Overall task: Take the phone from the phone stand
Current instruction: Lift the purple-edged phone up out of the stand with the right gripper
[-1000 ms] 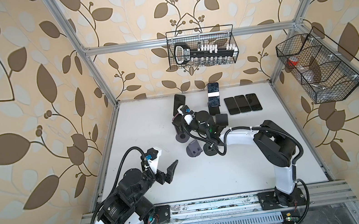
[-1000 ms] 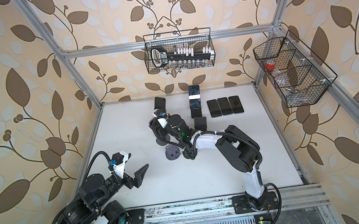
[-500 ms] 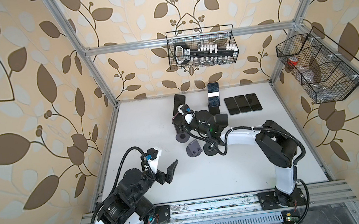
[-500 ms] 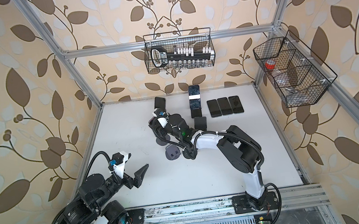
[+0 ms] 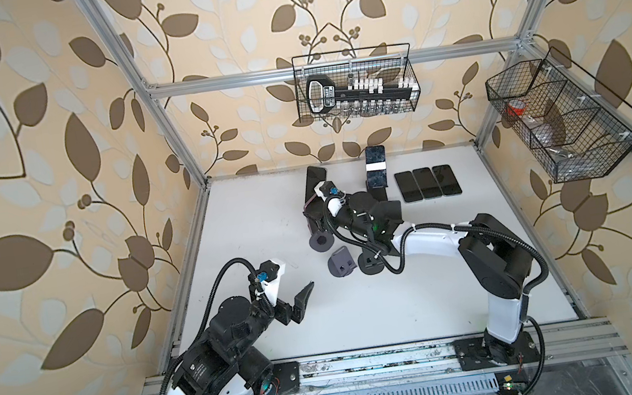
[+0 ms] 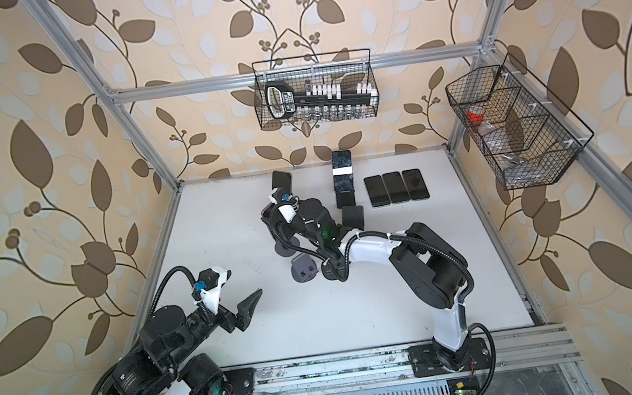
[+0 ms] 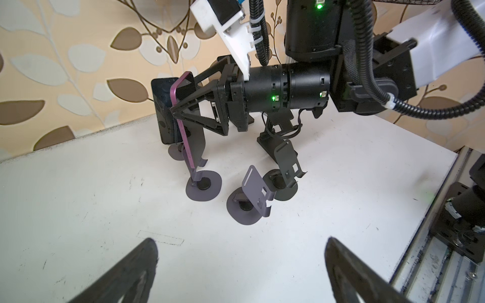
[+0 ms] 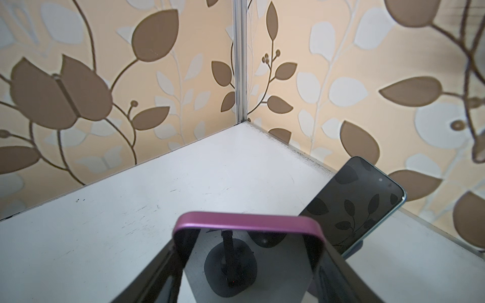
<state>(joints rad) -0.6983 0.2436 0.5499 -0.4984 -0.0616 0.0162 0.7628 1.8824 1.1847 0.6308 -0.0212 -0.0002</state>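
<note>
Right gripper (image 7: 174,111) pinches flat glossy phone (image 7: 186,147), pink metal rim, against thin round-footed stand (image 7: 210,191); left gripper (image 7: 240,242) gapes wide, empty.

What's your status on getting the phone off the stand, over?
Right end effector shut on purple phone. Left end effector open, well clear. Phone not yet off its stand. Second phone close behind; empty stand nearby.
</note>
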